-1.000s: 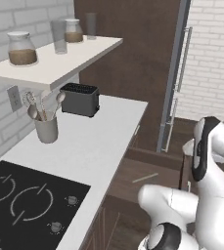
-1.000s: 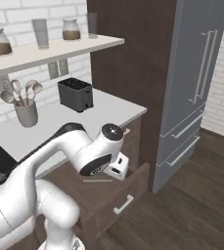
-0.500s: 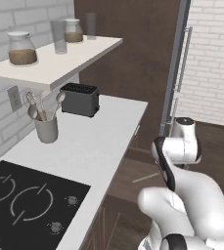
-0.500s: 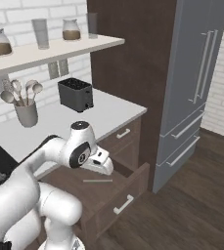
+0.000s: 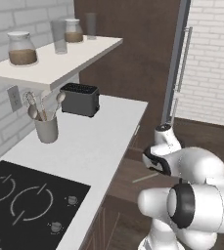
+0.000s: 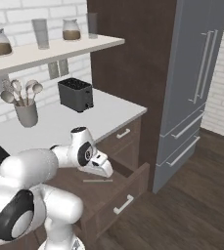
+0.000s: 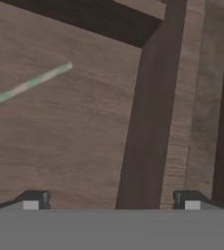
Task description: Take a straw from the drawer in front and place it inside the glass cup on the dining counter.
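Observation:
The drawer [image 6: 131, 189] stands pulled out under the white worktop, its dark wooden floor [image 5: 131, 172] bare apart from the straw. The straw [image 6: 98, 180] is a thin pale stick lying flat on that floor; it also shows as the straw [image 5: 145, 178] and, at the upper left of the hand view, as the straw [image 7: 31, 84]. My gripper [image 6: 104, 172] hangs open just above the drawer, pointing down, with the straw off to one side of the gripper [image 7: 111, 202] and nothing between the fingers. A drawer wall [image 7: 147, 122] runs between them. The glass cup and dining counter are out of view.
A black toaster [image 5: 79, 99] and a utensil cup [image 5: 46, 129] stand on the worktop, beside a black cooktop [image 5: 15, 200]. A shelf [image 5: 55, 61] above carries jars and tall glasses. A grey fridge [image 6: 196, 88] and a tall dark cabinet panel [image 6: 133, 53] lie to the right.
The arm has folded down and swung to the left. The hand has settled a little lower over the open drawer. The straw has not moved.

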